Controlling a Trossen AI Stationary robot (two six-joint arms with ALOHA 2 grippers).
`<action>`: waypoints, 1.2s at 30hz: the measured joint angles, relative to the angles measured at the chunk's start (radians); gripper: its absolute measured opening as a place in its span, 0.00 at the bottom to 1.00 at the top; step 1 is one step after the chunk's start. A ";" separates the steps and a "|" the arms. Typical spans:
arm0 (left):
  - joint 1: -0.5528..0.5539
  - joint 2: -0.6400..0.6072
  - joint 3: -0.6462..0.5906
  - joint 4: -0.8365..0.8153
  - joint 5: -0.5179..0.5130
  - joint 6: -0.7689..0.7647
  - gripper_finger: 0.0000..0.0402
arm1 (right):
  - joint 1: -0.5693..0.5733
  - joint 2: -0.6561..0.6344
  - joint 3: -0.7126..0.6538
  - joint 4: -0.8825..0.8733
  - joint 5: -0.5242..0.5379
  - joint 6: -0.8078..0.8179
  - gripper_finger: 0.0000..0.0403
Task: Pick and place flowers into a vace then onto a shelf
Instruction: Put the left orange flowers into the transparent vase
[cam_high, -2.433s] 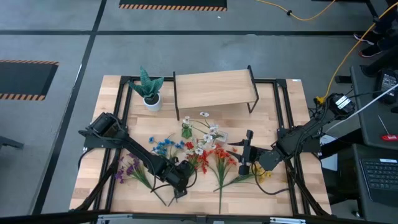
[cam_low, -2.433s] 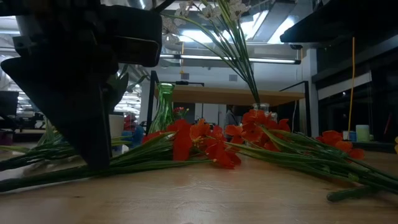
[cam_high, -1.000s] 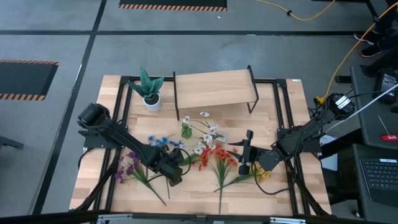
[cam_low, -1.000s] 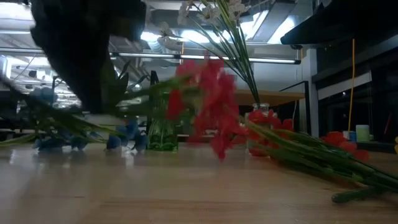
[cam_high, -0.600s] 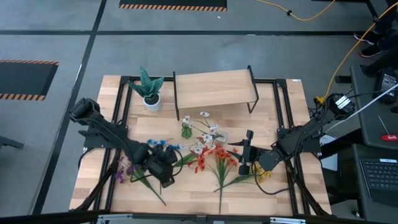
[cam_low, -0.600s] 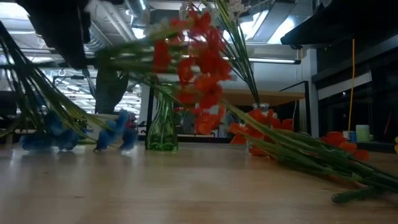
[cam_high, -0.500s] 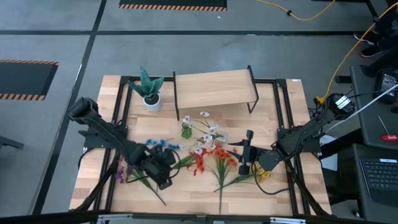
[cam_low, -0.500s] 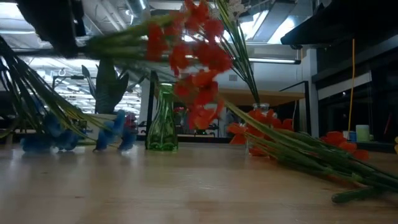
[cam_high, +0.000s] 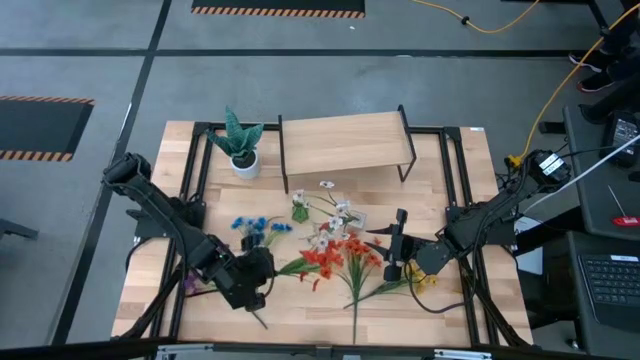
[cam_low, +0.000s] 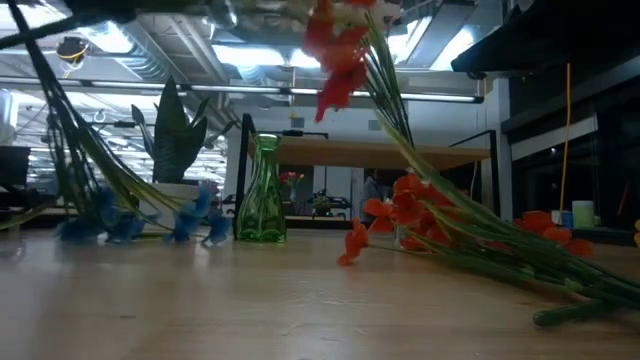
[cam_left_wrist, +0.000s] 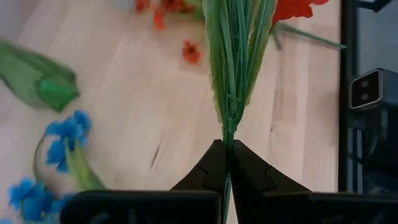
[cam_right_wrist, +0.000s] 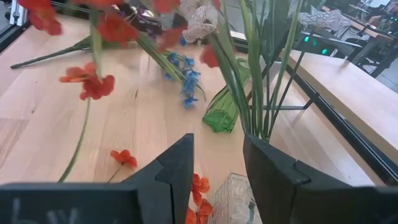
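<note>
Spiky potted plant (cam_high: 239, 143) stands beside wooden tabletop (cam_high: 460, 170)

We see a big workshop or robot lab. The grey floor (cam_high: 100, 60) has striped hazard mats (cam_high: 278, 10) at twelve o'clock, a yellow cable (cam_high: 545, 100) at two o'clock, and long ceiling lights (cam_low: 300, 55) hang overhead.

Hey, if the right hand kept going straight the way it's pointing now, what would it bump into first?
Probably the clear glass vase sitting just ahead of the right hand, holding the white flowers' green stems. The green vase lies farther along, though depth is hard to judge.
</note>
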 joint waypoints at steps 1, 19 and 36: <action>-0.002 0.000 0.000 0.016 -0.012 0.023 0.01 | 0.000 0.000 0.000 0.000 0.000 0.000 0.35; -0.018 0.001 0.001 0.201 -0.200 0.364 0.01 | 0.000 0.000 0.000 0.000 0.000 0.000 0.35; -0.018 0.001 0.002 0.250 0.030 0.343 0.01 | 0.000 0.000 0.000 0.000 0.000 -0.002 0.35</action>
